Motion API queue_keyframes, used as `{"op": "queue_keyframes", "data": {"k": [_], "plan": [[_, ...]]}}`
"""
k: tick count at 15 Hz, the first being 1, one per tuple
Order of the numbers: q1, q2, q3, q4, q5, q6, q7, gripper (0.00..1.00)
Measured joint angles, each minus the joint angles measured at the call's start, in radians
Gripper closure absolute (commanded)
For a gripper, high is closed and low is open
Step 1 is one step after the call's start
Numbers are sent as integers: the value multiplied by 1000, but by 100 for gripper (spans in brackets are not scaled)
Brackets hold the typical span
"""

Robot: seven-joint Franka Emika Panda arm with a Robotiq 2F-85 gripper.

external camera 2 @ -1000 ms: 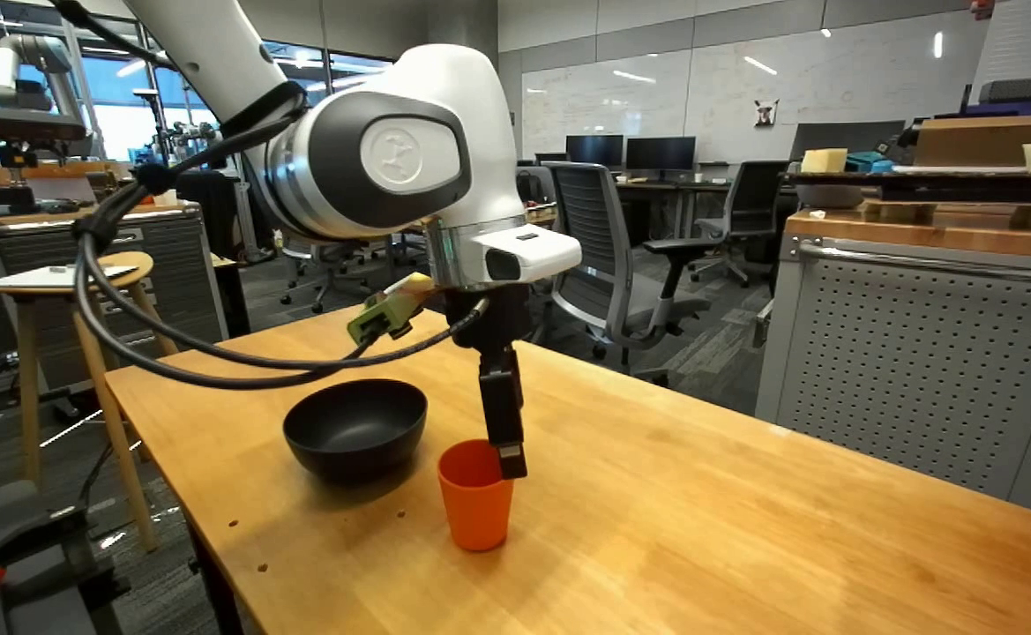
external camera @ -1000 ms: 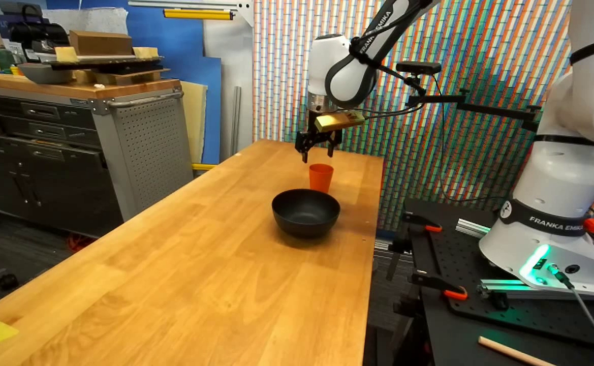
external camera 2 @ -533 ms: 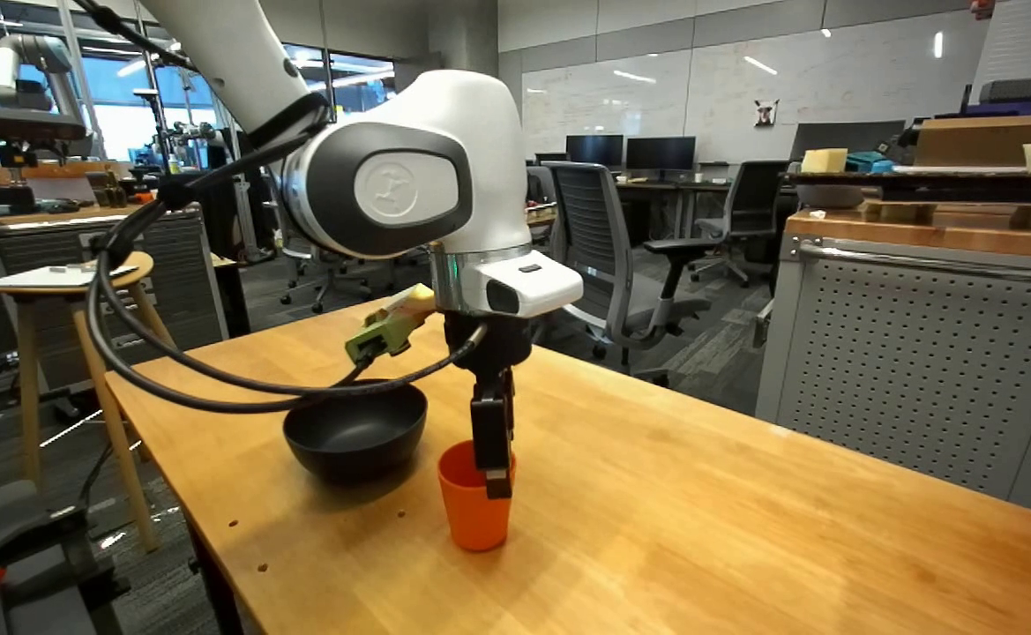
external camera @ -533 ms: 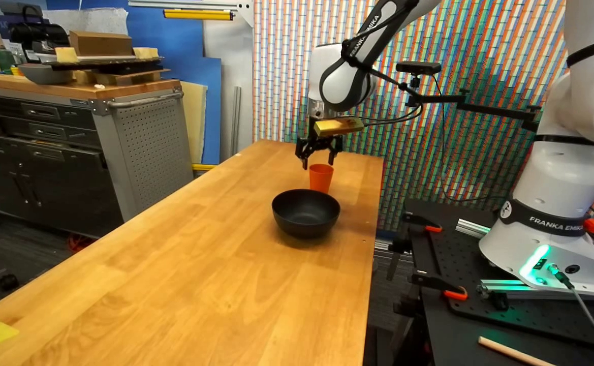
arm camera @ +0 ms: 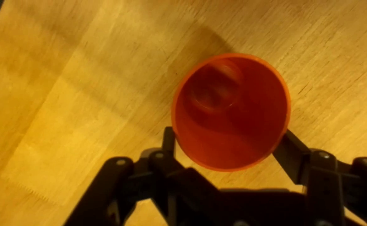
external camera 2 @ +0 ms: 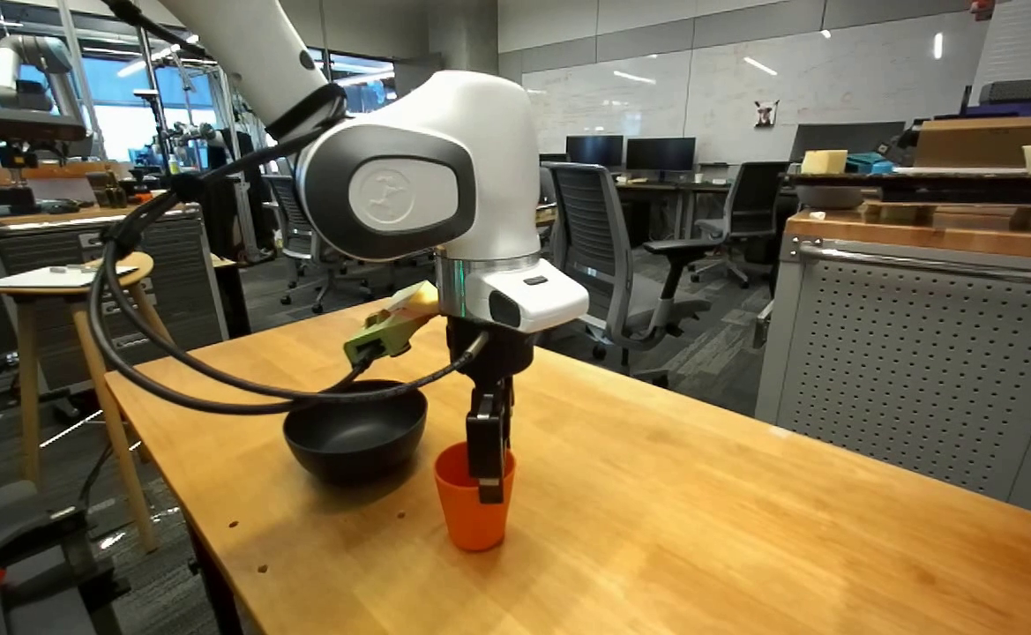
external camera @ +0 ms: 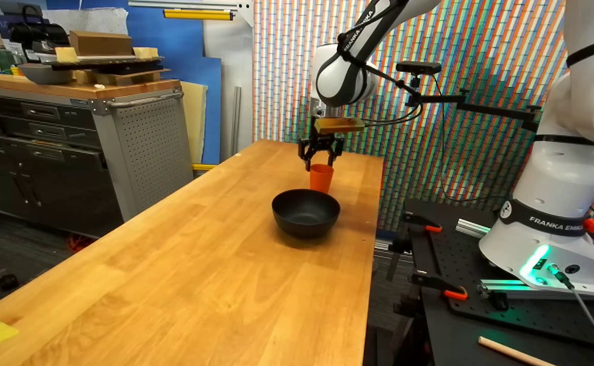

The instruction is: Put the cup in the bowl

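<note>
Cup (external camera 2: 473, 526) and bowl (external camera: 305, 226) are set near each other on the grained wooden table (external camera: 200, 284): the former of smooth orange-red plastic, upright and tapered towards its base; the latter black, dull-surfaced and widely rounded. At the cup's rim, the blocky black fingers (arm camera: 168, 140) of the gripper (arm camera: 227, 135) are placed one to each side, spread about its width; whether it is gripped cannot be told.
</note>
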Motion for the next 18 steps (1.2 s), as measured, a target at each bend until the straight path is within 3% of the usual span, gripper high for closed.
{"op": "queue_keyframes", "data": {"k": [5, 11, 18], "plan": [[11, -26, -1, 1, 15, -45, -1, 47], [98, -224, 9, -42, -81, -145, 31, 47], [146, -403, 151, -187, -101, -248, 68, 47]]}}
